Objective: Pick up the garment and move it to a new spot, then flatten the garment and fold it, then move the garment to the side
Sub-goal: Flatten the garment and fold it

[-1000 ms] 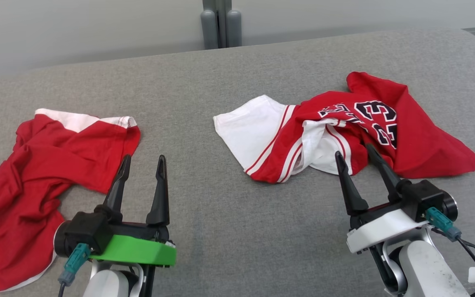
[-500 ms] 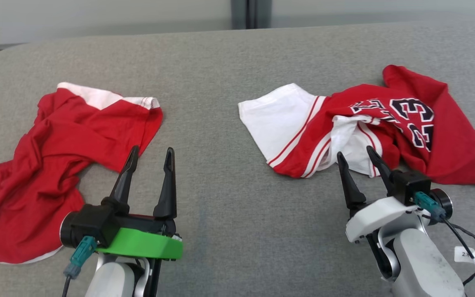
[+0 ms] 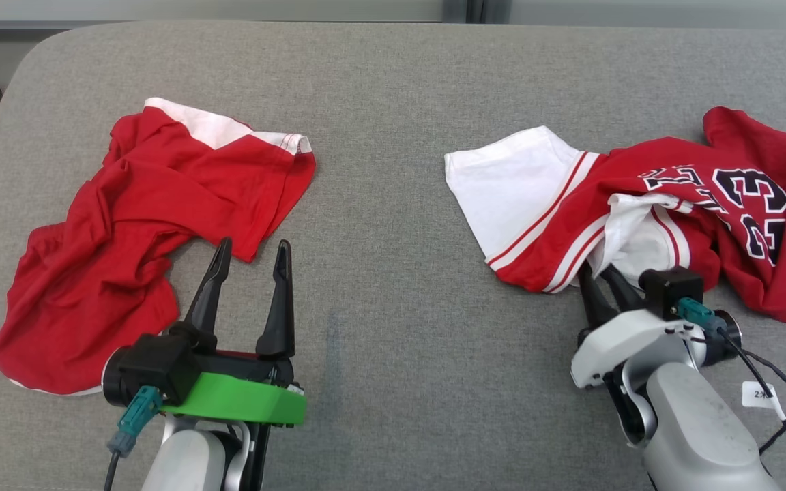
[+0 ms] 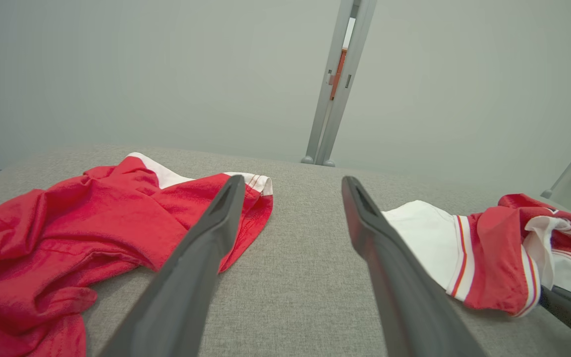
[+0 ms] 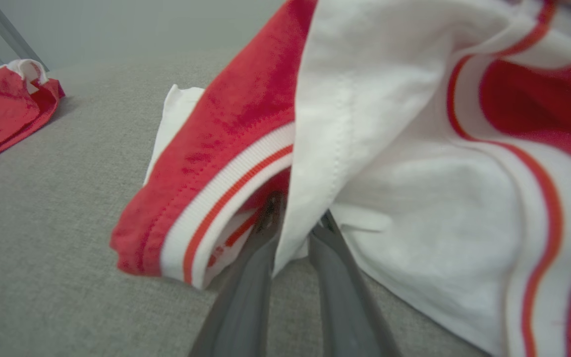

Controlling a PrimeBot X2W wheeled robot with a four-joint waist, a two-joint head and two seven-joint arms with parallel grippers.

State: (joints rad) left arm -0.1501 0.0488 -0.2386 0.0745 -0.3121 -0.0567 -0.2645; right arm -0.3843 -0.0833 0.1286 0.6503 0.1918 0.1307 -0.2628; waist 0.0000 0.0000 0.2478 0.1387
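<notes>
The right hand (image 3: 594, 270) sits at the lower right of the head view with its two dark fingers (image 5: 246, 297) drawn narrow, their tips tucked under the near hem of the jersey (image 3: 645, 204). In the right wrist view a fold of white cloth with a stitched edge hangs down between the two fingers, and a red band trimmed in white and orange stripes drapes just left of it; whether the cloth is clamped tight I cannot tell. The jersey lies crumpled at the right of the head view, a white sleeve spread flat toward the middle of the frame and red cloth with black, white-edged numerals bunched toward the right edge. It rests on the grey fabric-covered surface (image 3: 393, 307). A small white tag (image 3: 756, 394) hangs on the black cable beside the right wrist. The left hand (image 3: 254, 243), at the lower left above a green wrist cover (image 3: 236, 406), stands wide and holds nothing; its fingers point up the frame over bare surface, the left tip just beside the edge of a second red garment (image 3: 154, 225). That one lies rumpled at the left, a white panel at its upper edge, well apart from the jersey. In the left wrist view a grey post (image 4: 335, 84) rises behind the surface against a pale wall
</notes>
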